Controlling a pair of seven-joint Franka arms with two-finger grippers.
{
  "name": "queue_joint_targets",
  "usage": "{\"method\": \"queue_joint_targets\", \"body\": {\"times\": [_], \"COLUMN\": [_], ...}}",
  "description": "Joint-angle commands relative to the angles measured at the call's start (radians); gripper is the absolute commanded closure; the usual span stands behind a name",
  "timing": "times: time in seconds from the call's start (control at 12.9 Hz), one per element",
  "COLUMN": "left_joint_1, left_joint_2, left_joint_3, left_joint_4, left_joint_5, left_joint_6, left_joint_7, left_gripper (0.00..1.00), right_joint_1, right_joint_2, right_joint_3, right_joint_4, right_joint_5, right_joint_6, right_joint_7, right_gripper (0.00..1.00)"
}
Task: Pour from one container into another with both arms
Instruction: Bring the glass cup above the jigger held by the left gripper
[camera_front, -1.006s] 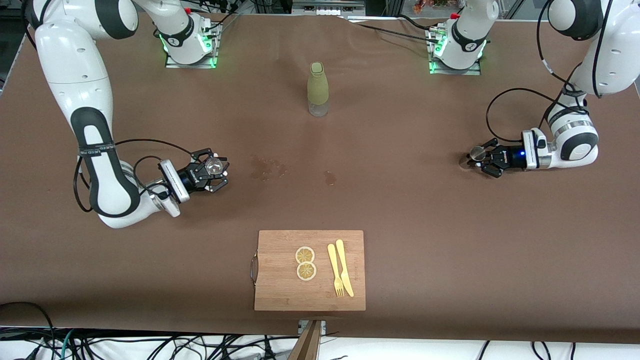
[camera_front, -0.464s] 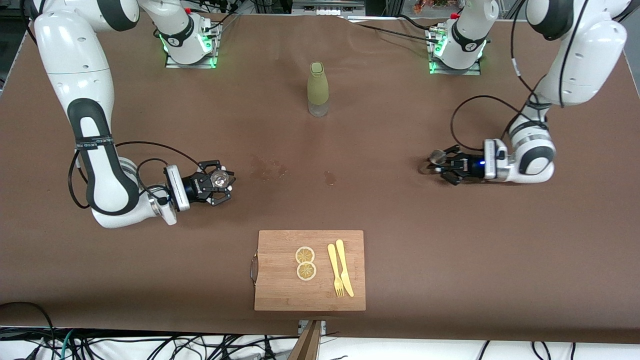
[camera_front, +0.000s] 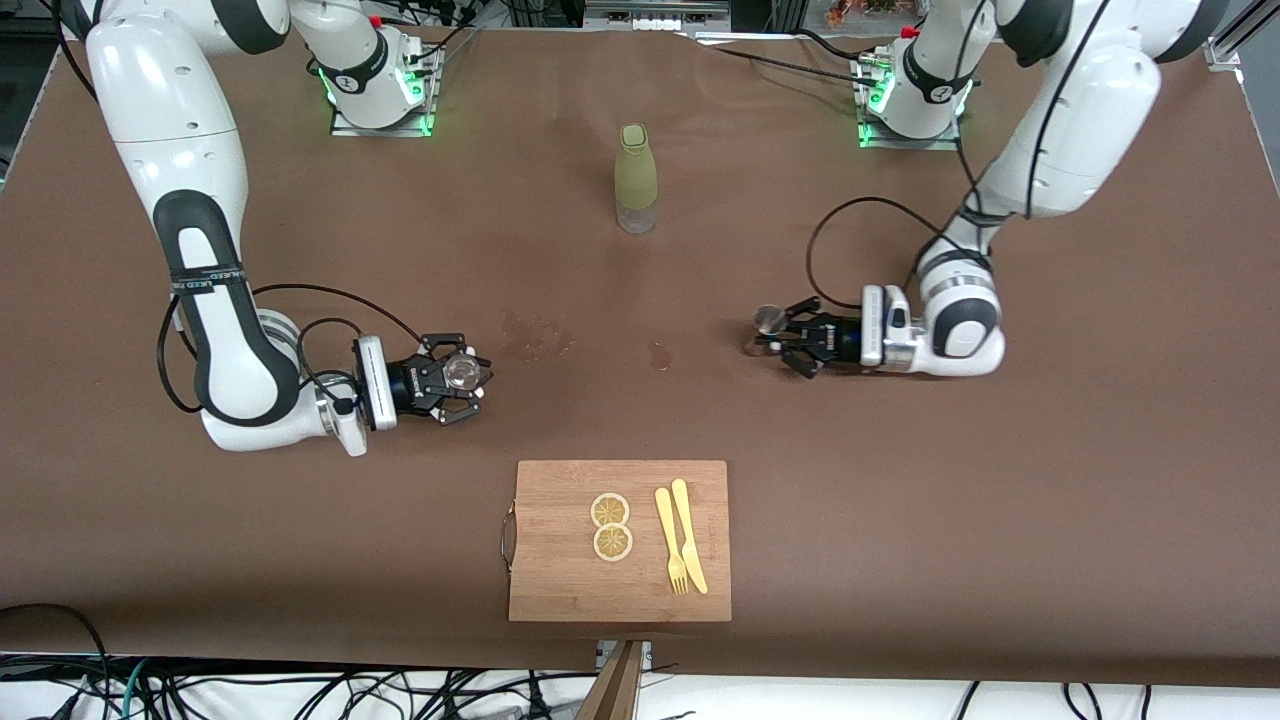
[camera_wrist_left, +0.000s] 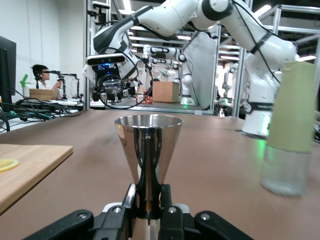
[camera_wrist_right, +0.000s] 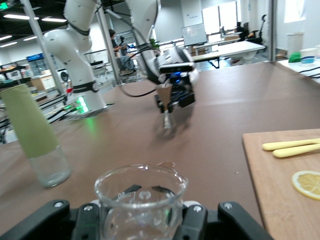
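My left gripper is shut on the narrow waist of a steel double-cone jigger, held upright low over the brown table. In the left wrist view the jigger stands between the fingers of that gripper. My right gripper is shut on a small clear glass beaker with a spout, mouth up. The beaker shows at the bottom of the right wrist view over that gripper. A wet patch lies on the table between the two grippers.
A tall bottle with a pale green sleeve stands between the arm bases. A wooden cutting board lies near the front edge with two lemon slices and a yellow knife and fork. A small spill spot marks the cloth.
Both arms have carried their vessels toward the table's middle. The left gripper with the jigger has travelled much farther than the right one with the beaker. Both grips are unchanged.
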Motion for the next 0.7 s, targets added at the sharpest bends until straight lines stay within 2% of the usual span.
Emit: {"method": "queue_joint_targets", "body": {"times": [0.0,0.23,0.62], "left_joint_1": [-0.069,-0.175,-0.330], "left_joint_2": [0.019,0.022,0.086], "left_joint_3": [0.000,0.000,0.000], "left_joint_4": [0.012,0.042,0.142], "left_joint_5": [-0.122,-0.233,-0.389], "left_joint_6": [0.041,0.109,0.199], "left_joint_7": [0.049,0.048,0.043], "left_gripper": [1.00,1.00,1.00], "right_joint_1": [0.040,0.061,0.061], "right_joint_2": [-0.044,-0.059,-0.136], "right_joint_3": [-0.002,0.023,0.084], "right_joint_4": [-0.055,-0.082,-0.255], "right_joint_5": [0.099,0.147,0.170], "right_joint_6": [0.107,0.195,0.195], "right_joint_7": [-0.006,-0.007,-0.067], "right_gripper": [0.81,0.81,0.81]}}
